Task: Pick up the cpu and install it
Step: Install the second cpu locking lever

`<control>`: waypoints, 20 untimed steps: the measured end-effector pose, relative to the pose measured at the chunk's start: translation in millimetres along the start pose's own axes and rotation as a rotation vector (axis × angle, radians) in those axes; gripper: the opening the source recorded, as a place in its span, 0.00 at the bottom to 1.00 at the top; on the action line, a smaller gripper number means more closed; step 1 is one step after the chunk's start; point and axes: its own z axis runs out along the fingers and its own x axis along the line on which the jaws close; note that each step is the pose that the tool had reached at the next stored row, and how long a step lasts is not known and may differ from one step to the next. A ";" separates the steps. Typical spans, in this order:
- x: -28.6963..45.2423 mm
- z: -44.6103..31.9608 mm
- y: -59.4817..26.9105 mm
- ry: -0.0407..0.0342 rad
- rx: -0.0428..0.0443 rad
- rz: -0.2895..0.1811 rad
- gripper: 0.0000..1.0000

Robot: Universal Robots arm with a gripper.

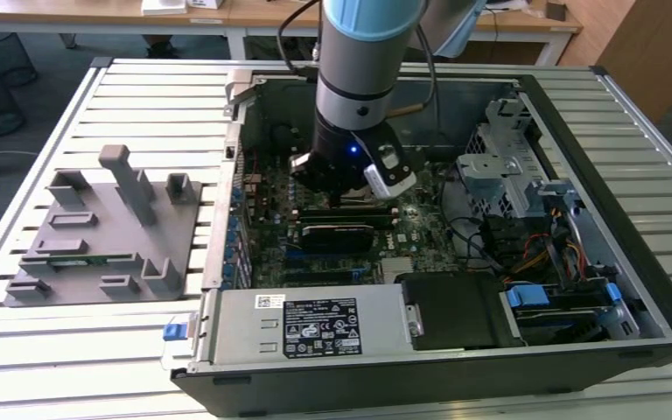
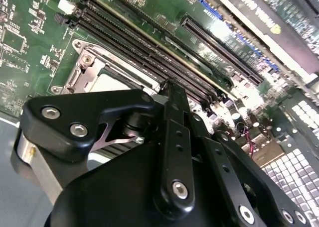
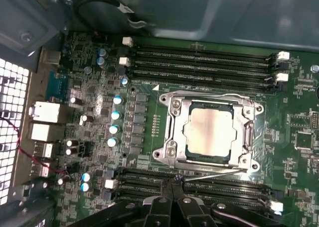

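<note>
**Inspector:** Location of the cpu (image 3: 209,131)?

**Assistant:** In the first wrist view it lies flat inside the socket frame (image 3: 174,107) on the motherboard (image 3: 149,127), silver top up and square to the frame's opening. The frame's metal border overlaps its edges. Memory slots (image 3: 199,57) run along two opposite sides of the socket.

**Inspector:** Gripper condition?

**Assistant:** The gripper (image 3: 172,183) has its fingers pressed together with nothing between them. Its tips sit over the nearer bank of slots, just beside the socket frame and clear of the chip. In the exterior view the arm (image 1: 360,61) reaches straight down into the open computer case (image 1: 616,262).

**Inspector:** Step in hand?

**Assistant:** In my judgement the pick-up and placement are done and the work is at the securing stage. A thin lever wire (image 3: 214,173) lies along the frame's edge nearest the fingertips. I cannot tell whether it is latched.

**Inspector:** Requirements for any further move?

**Assistant:** A fine, controlled contact by the closed tips on the lever or frame alone. There should be no load on the chip's top and no scraping across the slots. The grey fixture plate (image 1: 91,254) outside the case is well apart from the work.
</note>
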 end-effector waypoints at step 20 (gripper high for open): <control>2.1 8.6 -21.6 -0.0104 -0.1138 -0.006 0.11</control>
